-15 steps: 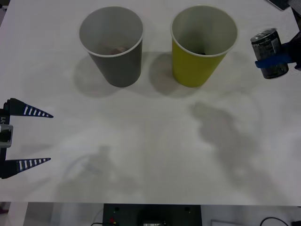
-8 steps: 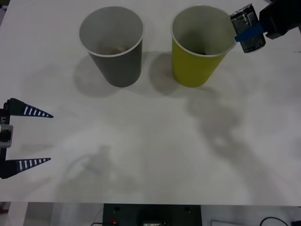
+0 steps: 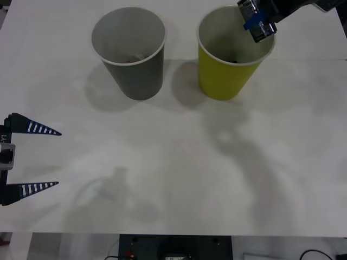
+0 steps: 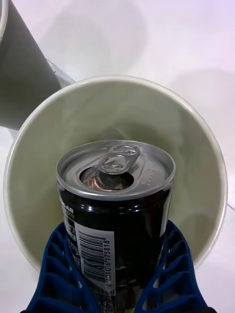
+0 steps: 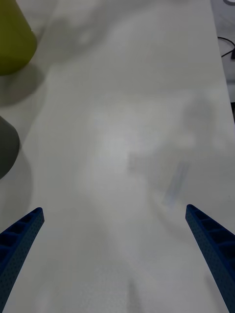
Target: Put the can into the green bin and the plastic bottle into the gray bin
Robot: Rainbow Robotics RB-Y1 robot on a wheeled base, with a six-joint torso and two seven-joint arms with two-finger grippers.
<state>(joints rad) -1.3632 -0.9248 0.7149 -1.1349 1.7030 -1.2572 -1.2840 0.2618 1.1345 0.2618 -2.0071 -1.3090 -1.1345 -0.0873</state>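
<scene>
**Can held over the mouth of the green bin**

The right gripper (image 3: 257,24) is at the far right of the surface (image 3: 179,162), above the green bin (image 3: 227,76). Its blue ribbed fingers (image 4: 169,264) pinch the can (image 4: 116,205) from both sides, low on its dark body. In the right wrist view the can is upright, with its silver top and pull tab facing the camera, and the white inside of the green bin opens directly beneath it. The can is over the mouth of the cup, on the side of its right rim in the front view, and I cannot tell if it touches the rim.

The gray bin (image 3: 132,59) stands upright just beside the green bin, on its left, with a small gap between the two cups. Something lies at the bottom of the gray bin, but it is too dim to name.

The left gripper (image 3: 32,160) is parked at the near left edge of the surface, well apart from both cups. Its fingers (image 5: 19,239) are spread wide with nothing between them.
</scene>
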